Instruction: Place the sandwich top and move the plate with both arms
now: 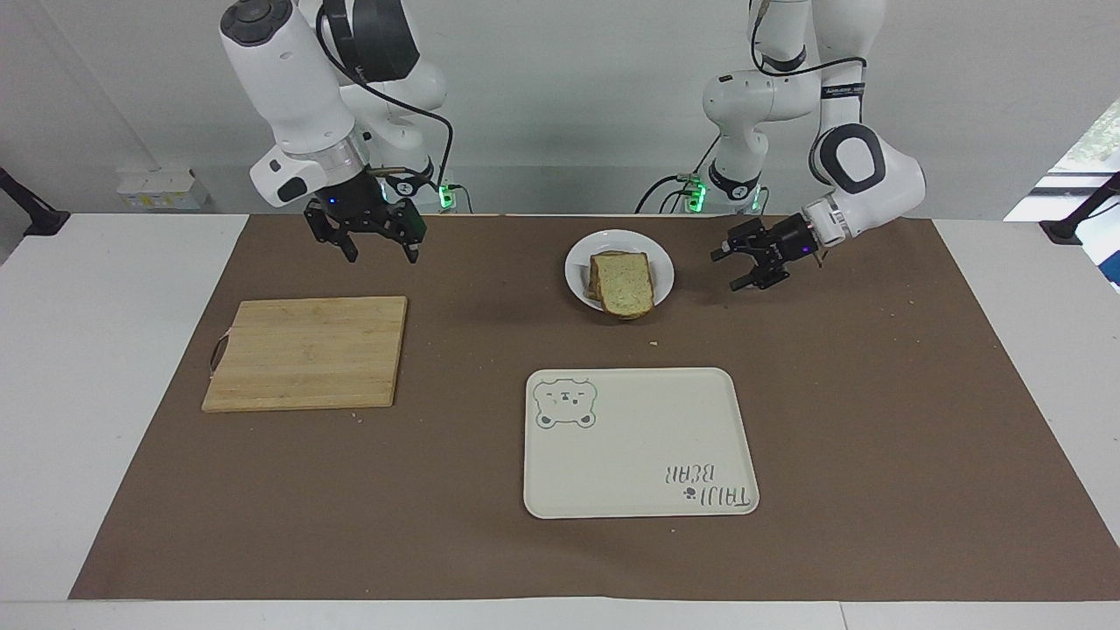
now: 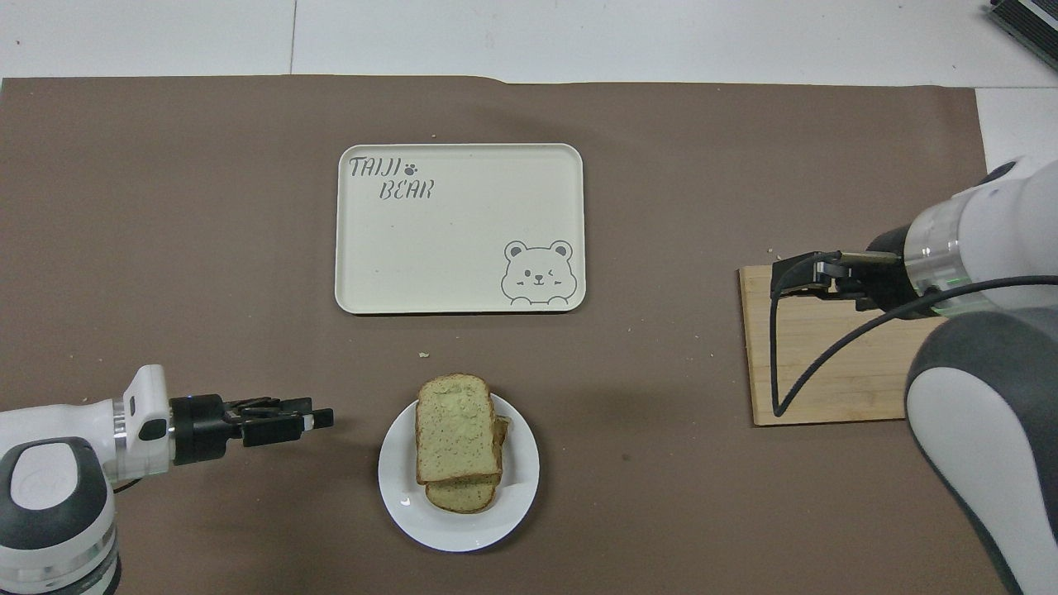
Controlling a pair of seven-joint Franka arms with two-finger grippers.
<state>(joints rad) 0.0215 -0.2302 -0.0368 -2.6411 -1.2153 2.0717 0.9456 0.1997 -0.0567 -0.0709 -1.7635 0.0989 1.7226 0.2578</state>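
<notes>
The sandwich top [image 1: 625, 282] [image 2: 457, 428], a speckled slice with a brown crust, lies on another slice on the small white plate [image 1: 661, 262] [image 2: 463, 530]. The plate stands on the brown mat close to the robots. My left gripper [image 1: 730, 271] [image 2: 321, 419] hangs low over the mat beside the plate, toward the left arm's end. It is open, points at the plate and stays a short gap from it. My right gripper [image 1: 380, 254] [image 2: 781, 278] is open and empty, raised over the mat by the cutting board's corner.
A wooden cutting board [image 1: 306, 352] [image 2: 826, 368] lies toward the right arm's end. A cream tray [image 1: 639, 442] [image 2: 459, 240] with a bear drawing lies farther from the robots than the plate. Crumbs dot the brown mat [image 1: 875, 394].
</notes>
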